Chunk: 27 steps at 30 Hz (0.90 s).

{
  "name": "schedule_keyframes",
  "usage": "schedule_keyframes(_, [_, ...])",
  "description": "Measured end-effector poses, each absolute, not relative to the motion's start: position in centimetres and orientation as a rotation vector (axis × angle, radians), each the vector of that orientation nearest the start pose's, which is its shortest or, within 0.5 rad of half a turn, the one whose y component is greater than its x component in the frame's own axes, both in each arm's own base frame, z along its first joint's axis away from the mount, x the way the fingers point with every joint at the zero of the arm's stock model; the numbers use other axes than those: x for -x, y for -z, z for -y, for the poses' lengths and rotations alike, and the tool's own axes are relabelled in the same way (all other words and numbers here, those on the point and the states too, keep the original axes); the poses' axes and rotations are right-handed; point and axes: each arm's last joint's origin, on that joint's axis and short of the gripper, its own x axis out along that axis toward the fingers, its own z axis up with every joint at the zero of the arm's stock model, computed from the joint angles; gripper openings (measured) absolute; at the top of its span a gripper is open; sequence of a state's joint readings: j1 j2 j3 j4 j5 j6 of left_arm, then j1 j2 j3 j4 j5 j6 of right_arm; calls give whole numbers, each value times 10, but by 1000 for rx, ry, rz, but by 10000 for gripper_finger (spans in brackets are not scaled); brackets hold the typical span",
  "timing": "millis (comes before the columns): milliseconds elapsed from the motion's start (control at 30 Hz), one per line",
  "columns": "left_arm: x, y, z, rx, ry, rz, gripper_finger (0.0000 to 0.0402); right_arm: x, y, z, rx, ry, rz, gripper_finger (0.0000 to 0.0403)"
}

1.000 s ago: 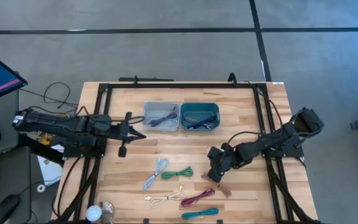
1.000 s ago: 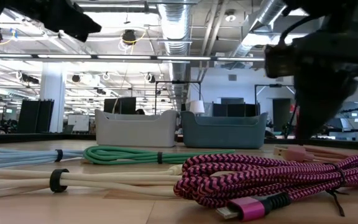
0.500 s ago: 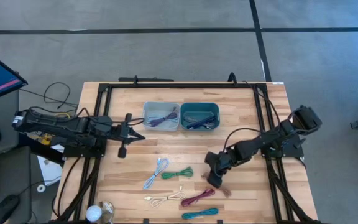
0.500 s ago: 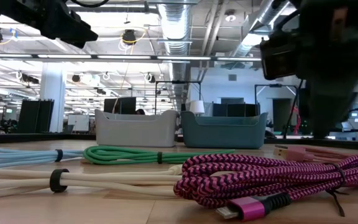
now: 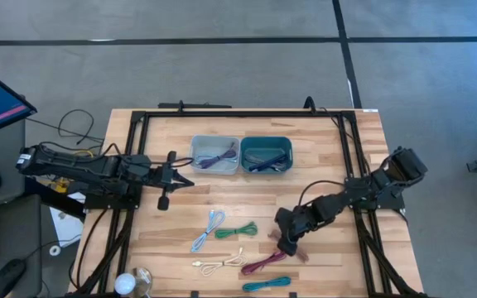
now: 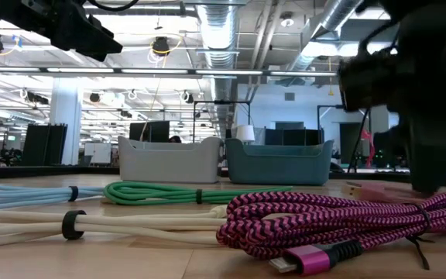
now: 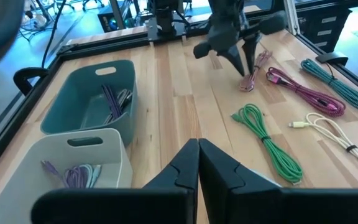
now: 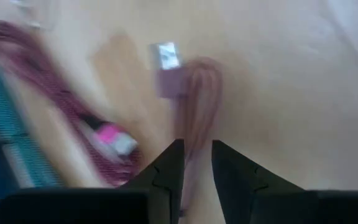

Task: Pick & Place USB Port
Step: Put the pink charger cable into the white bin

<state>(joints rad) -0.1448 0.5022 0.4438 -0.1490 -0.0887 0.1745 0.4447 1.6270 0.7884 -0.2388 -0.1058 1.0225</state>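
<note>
right gripper (image 5: 291, 245) moved nearer the table's front edge, lowered over pale pink cable (image 5: 298, 252)

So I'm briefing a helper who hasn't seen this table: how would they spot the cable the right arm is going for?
Start at the two bins at the table's back, then come forward and right to the right gripper. The pale pink cable lies right under it, its silver plug ahead of the slightly parted jaws. Its neighbour, the magenta cable, is darker and braided.

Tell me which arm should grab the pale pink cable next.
Right. The right gripper hangs directly over the pale pink cable, jaws slightly parted astride it in the right wrist view. The left gripper waits beside the bins, far off.
</note>
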Motion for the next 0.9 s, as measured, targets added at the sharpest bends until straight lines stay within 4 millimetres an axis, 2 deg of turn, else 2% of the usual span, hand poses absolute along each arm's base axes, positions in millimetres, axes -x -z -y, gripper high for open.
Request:
schedule_keyframes(267, [-132, -255, 17, -199, 75, -210, 11, -264, -120, -132, -695, 113, -1253, 75])
schedule_keyframes(400, [-132, -255, 17, -199, 75, -212, 11, -265, -120, -132, -694, 97, -1272, 62])
schedule_keyframes(567, [-132, -255, 17, -199, 75, -211, 11, -268, -132, -132, -636, 28, -1234, 11])
schedule_keyframes(667, [-132, -255, 17, -199, 74, -211, 11, -273, -142, -131, -628, 11, -1190, 13])
schedule_keyframes(900, [-132, -256, 17, -191, 73, -207, 11, -287, -170, -121, -484, -15, -1024, 4])
